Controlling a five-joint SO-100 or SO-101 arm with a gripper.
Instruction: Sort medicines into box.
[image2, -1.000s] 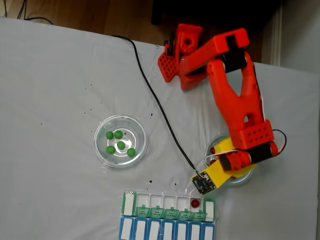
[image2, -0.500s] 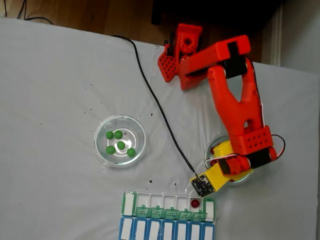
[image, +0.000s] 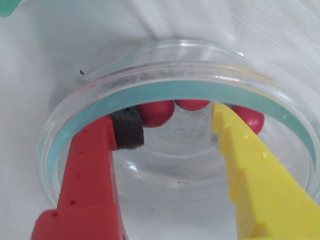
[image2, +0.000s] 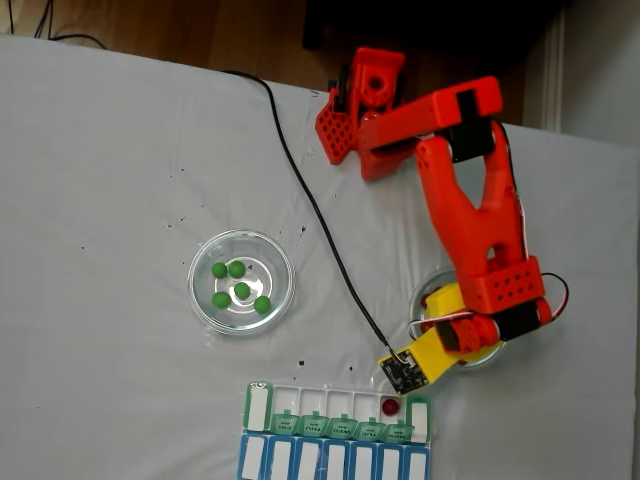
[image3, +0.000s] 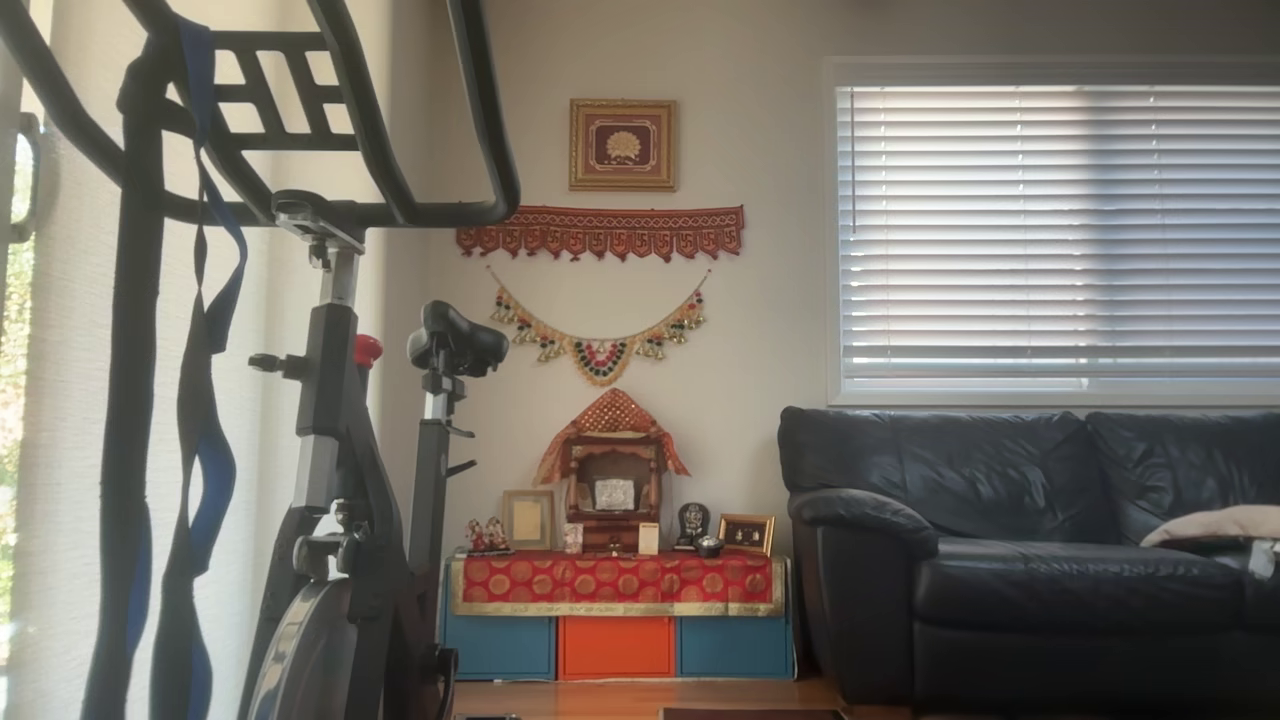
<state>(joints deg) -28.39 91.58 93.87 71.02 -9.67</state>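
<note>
A: Where do the medicines stand?
B: One red ball (image2: 390, 406) sits in the pill box (image2: 337, 432); three red balls (image: 155, 113) wait in the right dish (image: 180, 80), five green balls (image2: 241, 290) in the left dish (image2: 241, 281).
A: And the gripper (image: 172, 125)?
B: Inside the right dish, jaws apart, holding nothing.

Black sofa (image3: 1030, 550) beside exercise bike (image3: 340, 480); black cable (image2: 320, 215).
</note>
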